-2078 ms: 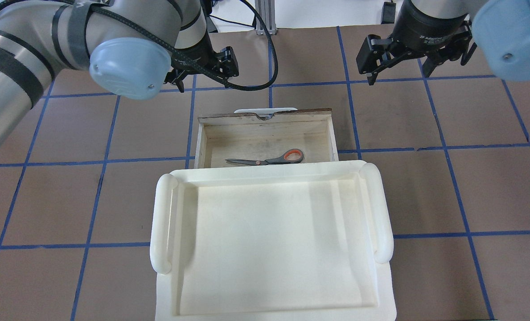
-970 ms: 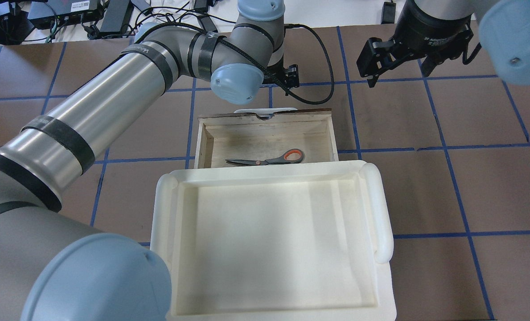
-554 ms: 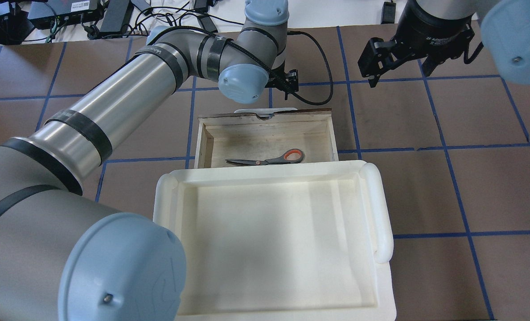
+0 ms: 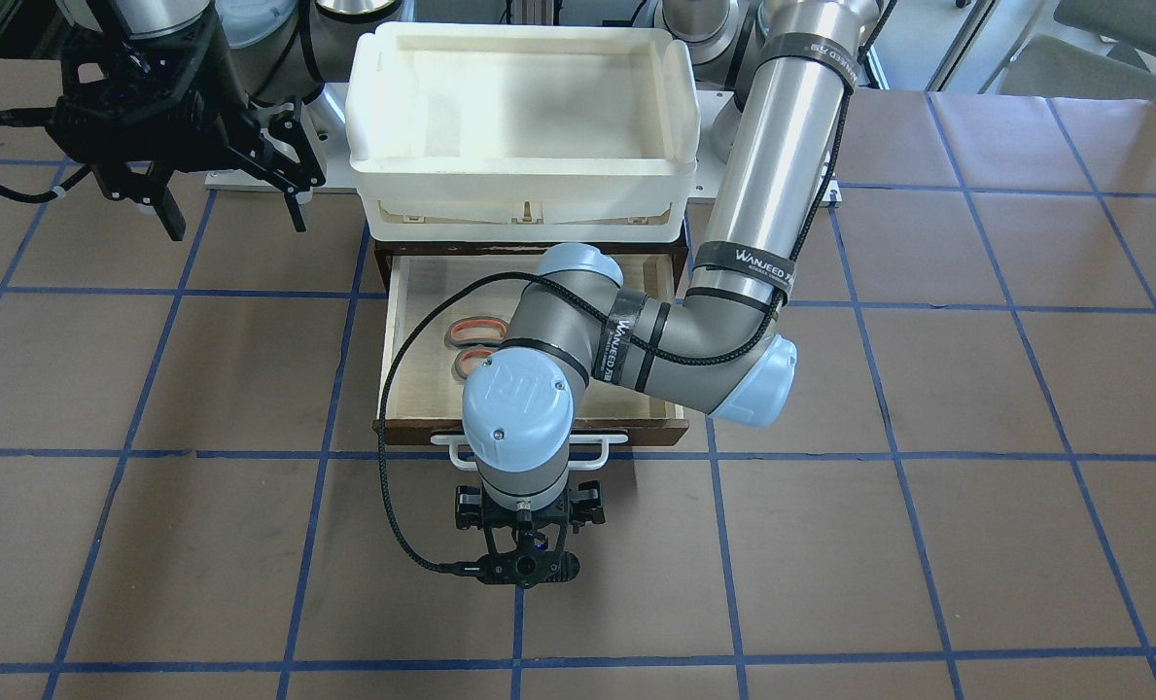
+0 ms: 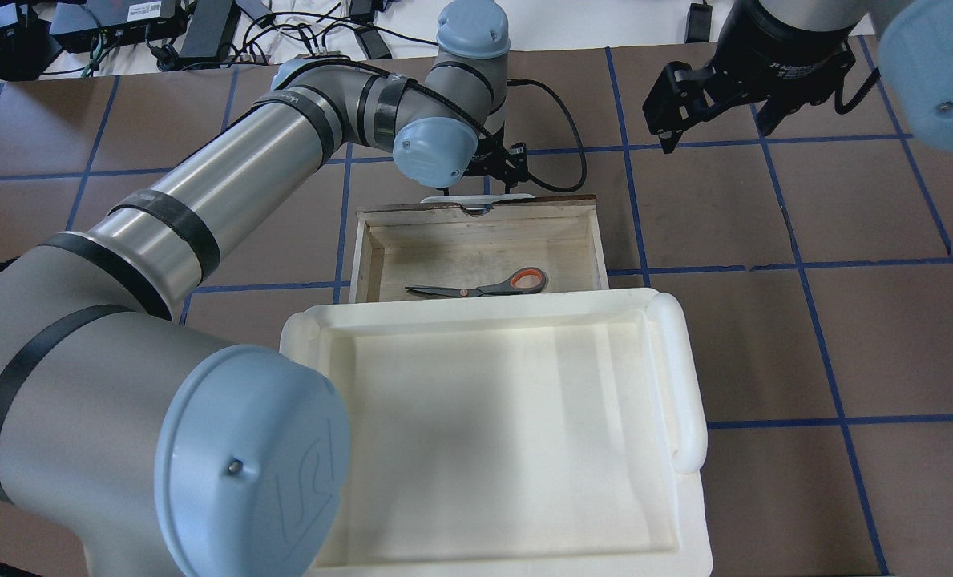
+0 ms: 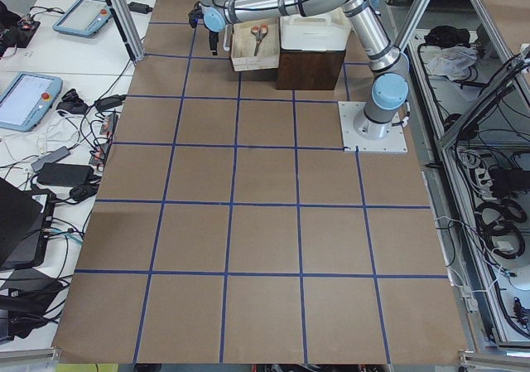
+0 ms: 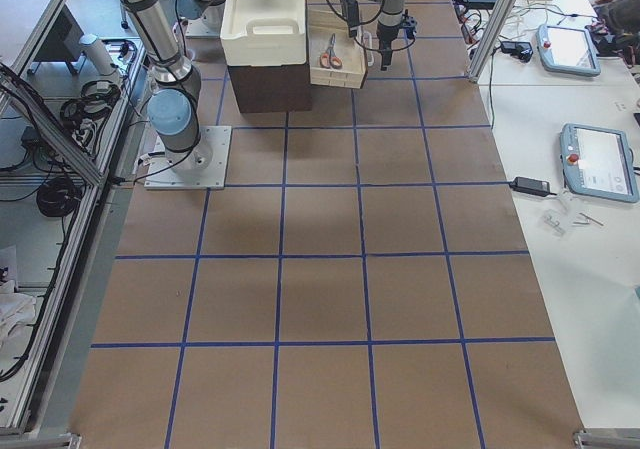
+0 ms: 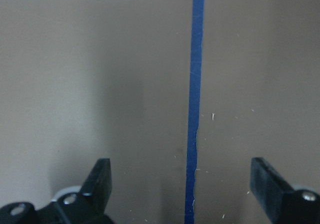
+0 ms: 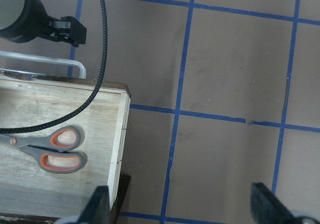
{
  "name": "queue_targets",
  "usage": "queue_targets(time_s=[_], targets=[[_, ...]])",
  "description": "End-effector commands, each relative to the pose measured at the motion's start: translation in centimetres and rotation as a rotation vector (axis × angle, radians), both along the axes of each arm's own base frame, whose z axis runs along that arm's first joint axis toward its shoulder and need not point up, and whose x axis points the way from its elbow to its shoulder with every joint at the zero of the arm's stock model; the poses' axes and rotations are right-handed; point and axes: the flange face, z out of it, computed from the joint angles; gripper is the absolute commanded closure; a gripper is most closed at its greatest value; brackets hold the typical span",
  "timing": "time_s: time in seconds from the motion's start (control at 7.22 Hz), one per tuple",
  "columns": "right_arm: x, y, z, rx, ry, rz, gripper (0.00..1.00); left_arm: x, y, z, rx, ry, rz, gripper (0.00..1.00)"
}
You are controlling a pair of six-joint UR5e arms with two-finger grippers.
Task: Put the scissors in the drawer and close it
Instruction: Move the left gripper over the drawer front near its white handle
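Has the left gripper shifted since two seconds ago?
Yes. In the overhead view the left gripper went rightward, from past the drawer's left corner to beside its white handle.

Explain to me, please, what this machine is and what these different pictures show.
These are two robot arms at a table, each ending in a two-finger gripper. Two pictures look down on the table, from behind the robot and from across it; two look along it from its ends; two come from cameras on the wrists. A wooden drawer stands pulled out from under a white tray, with the scissors lying inside. The left gripper hangs open just beyond the drawer's white handle; the right gripper, off to the side, is open too. Neither holds anything.
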Motion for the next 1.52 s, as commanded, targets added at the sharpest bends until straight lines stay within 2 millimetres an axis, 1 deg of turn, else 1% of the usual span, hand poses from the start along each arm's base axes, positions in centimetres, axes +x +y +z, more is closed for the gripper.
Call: queue_targets(time_s=[0.0, 0.14, 0.42, 0.55, 0.83, 0.97, 1.39], targets=[[0.0, 0.1, 0.0, 0.004, -0.001, 0.001, 0.00, 0.1, 0.5, -0.9, 0.058, -0.005, 0.018, 0.00], [0.0, 0.0, 0.0, 0.001, -0.002, 0.000, 0.00, 0.2, 0.9, -1.3, 0.096, -0.016, 0.020, 0.00], [0.1, 0.0, 0.0, -0.001, -0.003, 0.002, 0.00, 0.0, 1.2, -1.4, 0.123, 0.004, 0.036, 0.00], [0.1, 0.1, -0.1, 0.007, -0.003, 0.000, 0.00, 0.0, 1.3, -1.1, 0.136, 0.000, 0.049, 0.00], [0.1, 0.1, 0.0, 0.004, -0.003, 0.002, 0.00, -0.1, 1.6, 0.9, 0.153, -0.004, 0.059, 0.00], [0.2, 0.2, 0.0, 0.003, -0.003, 0.002, 0.00, -0.2, 1.9, 1.6, 0.157, -0.006, 0.059, 0.00], [0.1, 0.2, 0.0, 0.004, -0.003, 0.002, 0.00, -0.6, 3.6, 3.6, 0.209, -0.009, 0.061, 0.00]])
